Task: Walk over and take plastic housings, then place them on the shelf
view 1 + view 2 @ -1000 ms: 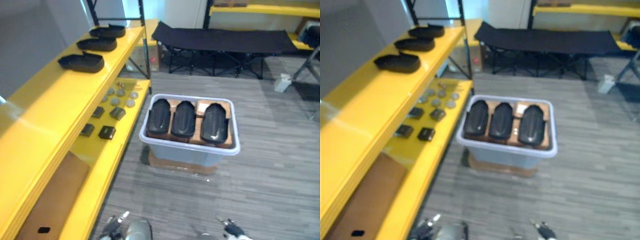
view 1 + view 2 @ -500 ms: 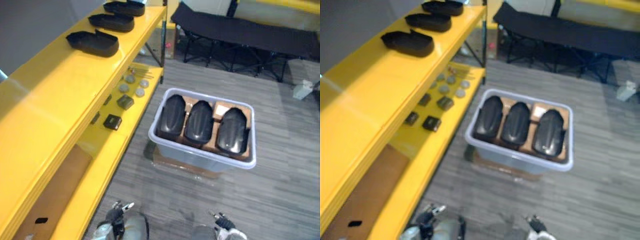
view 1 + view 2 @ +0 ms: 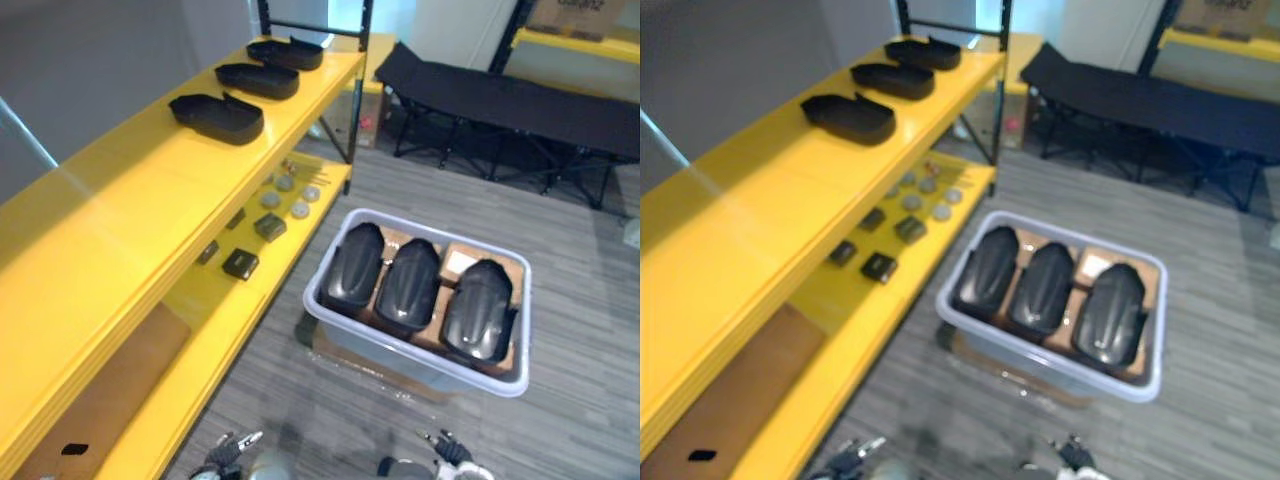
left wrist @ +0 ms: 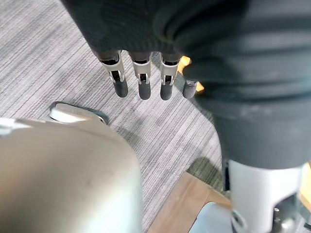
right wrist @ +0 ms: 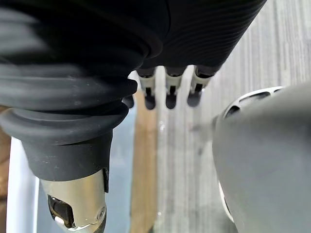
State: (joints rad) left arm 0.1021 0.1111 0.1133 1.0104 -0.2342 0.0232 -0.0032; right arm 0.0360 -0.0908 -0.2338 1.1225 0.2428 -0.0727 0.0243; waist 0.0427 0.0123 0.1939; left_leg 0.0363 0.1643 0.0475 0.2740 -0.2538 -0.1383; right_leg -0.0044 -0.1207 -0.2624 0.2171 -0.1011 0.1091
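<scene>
Down at the robot's sides, both hands hung over the floor (image 3: 580, 300), a grey surface with a fine plank grain. The left hand (image 4: 141, 80) had its silver, dark-tipped fingers straight and slightly apart, holding nothing. The right hand (image 5: 170, 90) hung the same way, fingers loose and empty.

Ahead on the floor stood a pale grey plastic tub (image 3: 400, 355), rectangular with rounded corners and a thick rolled rim. It sat on a flat brown board (image 3: 345, 345) that stuck out past its near edge. Three tub housings (image 3: 409, 285) lay inside, side by side from the tub's left wall to its right. They were glossy black plastic shells, domed and long, rounded at the far end, and they rested on brown cardboard.

Along the left ran the yellow shelf (image 3: 120, 230), made of smooth painted boards with a slight sheen. On its lower board, a matt brown cardboard sheet (image 3: 100, 410) lay at the near end. Farther along that board were small dark square blocks (image 3: 240, 264) and then a cluster of flat grey discs (image 3: 300, 210).

Toward the far end of the upper board, three shelf housings (image 3: 216, 117) lay in a row. They were black like the others but hollow side up, showing thin walls and a notched rim. They were spaced apart, and the last one sat close to the far edge beside a black upright post (image 3: 358, 90).

Beyond the tub stood a black fabric cot (image 3: 520, 100) on folding legs.
</scene>
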